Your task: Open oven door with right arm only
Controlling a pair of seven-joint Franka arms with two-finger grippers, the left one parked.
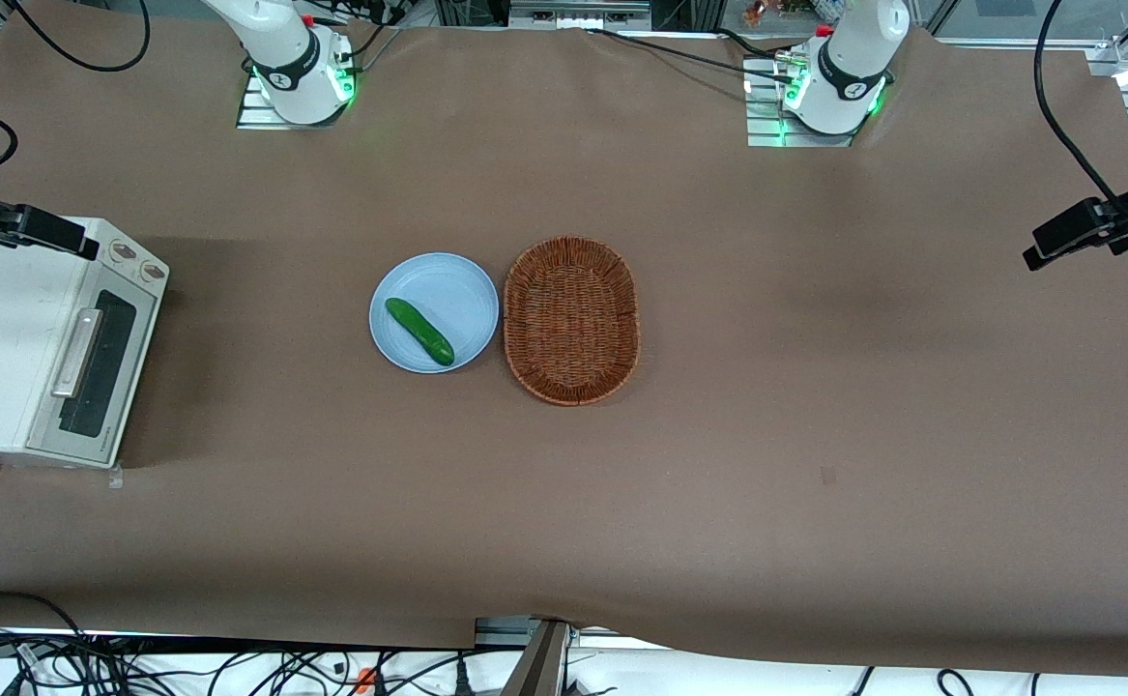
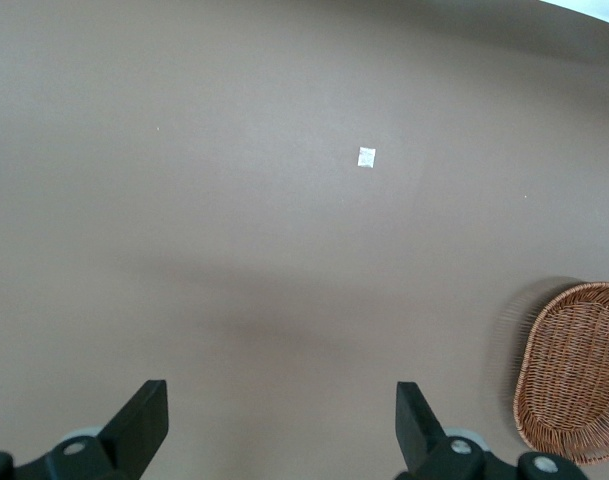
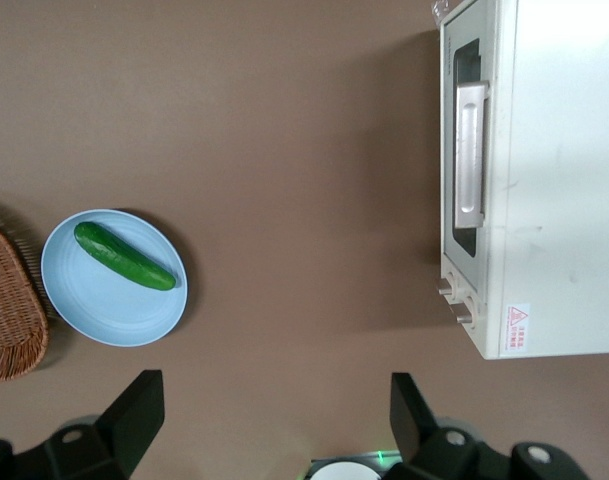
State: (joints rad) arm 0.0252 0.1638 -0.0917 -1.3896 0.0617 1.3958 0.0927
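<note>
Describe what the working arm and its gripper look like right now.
The right arm is white with a black joint band, glowing green at its base. Its gripper, raised above the table near the oven door, shows two dark wedge-shaped jaws, spread apart.

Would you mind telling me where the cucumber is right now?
The cucumber lies on the light blue plate mid-table, beside the wicker basket. The open claw hangs high above the table, between plate and toaster oven.
</note>
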